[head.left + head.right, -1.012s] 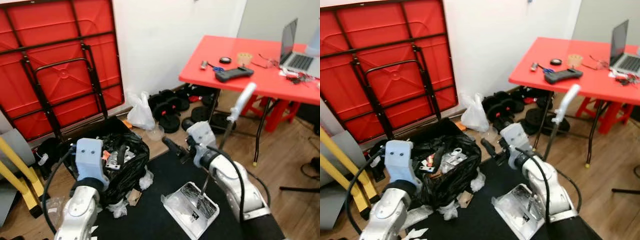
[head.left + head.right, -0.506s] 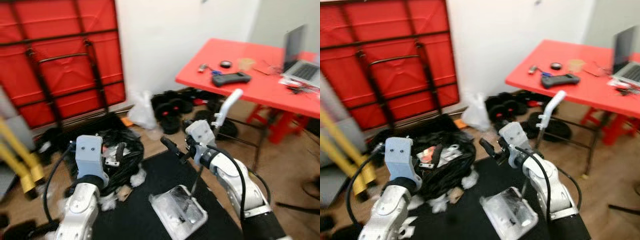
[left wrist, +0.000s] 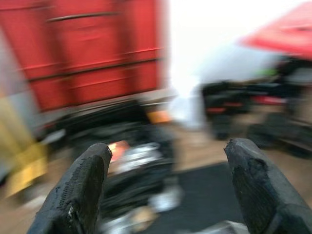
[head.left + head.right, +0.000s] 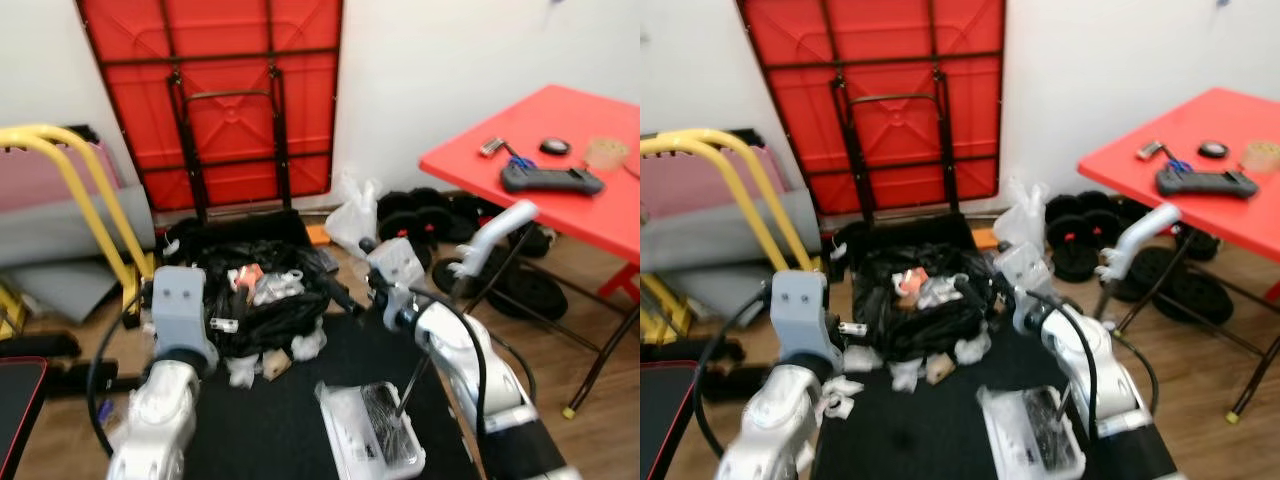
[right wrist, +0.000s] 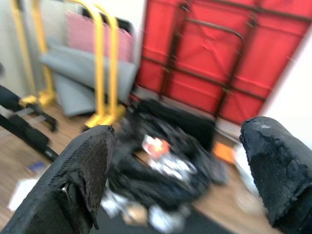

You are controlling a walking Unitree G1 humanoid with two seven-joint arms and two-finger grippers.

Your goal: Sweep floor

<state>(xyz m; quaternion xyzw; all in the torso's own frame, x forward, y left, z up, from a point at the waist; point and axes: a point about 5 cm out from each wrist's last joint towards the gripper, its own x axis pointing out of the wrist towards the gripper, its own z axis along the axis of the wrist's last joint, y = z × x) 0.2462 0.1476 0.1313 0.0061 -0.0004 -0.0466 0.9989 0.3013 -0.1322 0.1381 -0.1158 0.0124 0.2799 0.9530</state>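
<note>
The step in hand is judged to be the approach to the litter: a full black rubbish bag [image 4: 262,305] sits on the wooden floor [image 4: 590,340] at the far edge of a black mat [image 4: 270,425], with white scraps [image 4: 243,370] strewn just beside it. A white dustpan [image 4: 370,440] with a long pale handle [image 4: 495,235] stands on the mat in front of the right arm — it is not gripped. The scraps are best drawn away from the bag toward the dustpan, so the bag is not snagged. The head views give the layout, the red worktop [image 4: 575,150] and the folded red table [image 4: 875,95]. The wrist views add the fingers' state: the left gripper [image 3: 168,187] is spread wide and empty, and the right gripper [image 5: 183,173] is likewise wide, aimed at the bag.
</note>
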